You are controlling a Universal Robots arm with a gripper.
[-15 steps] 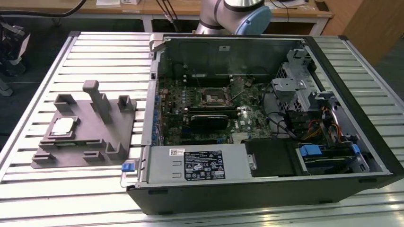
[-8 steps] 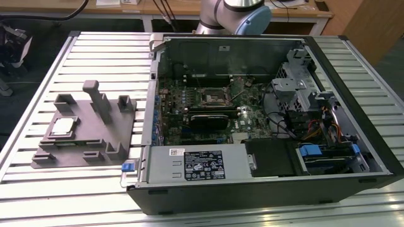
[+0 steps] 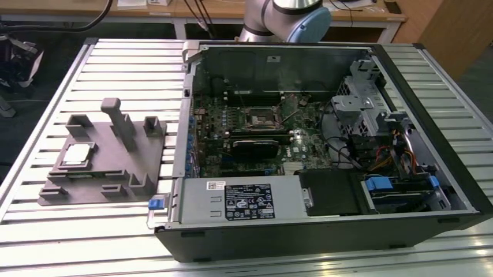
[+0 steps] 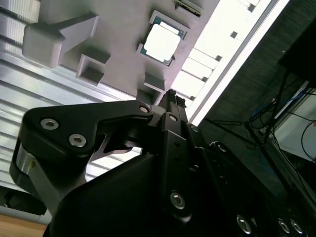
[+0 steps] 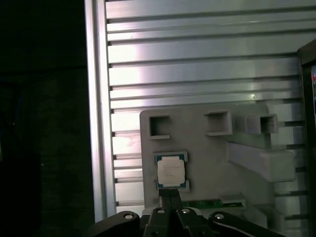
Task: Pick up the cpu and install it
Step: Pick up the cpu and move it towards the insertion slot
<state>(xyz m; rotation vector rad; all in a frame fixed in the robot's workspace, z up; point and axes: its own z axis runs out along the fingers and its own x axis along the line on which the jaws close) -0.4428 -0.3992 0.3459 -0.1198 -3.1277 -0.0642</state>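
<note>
The end effector (image 5: pixel 171 198), closed narrow and empty, hung over the cpu (image 5: pixel 171 172) on the grey fixture (image 5: pixel 207 148) near the table's (image 5: pixel 197 49) edge.

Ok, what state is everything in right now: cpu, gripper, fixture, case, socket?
cpu: lying flat in its recess on the fixture, not gripped.
gripper: shut, holding nothing, above the cpu and not touching it.
grey fixture: flat on the slatted table, carrying the cpu.
computer case: on its side, open, motherboard exposed.
cpu socket: looks empty; cannot tell whether its frame is latched.
</note>
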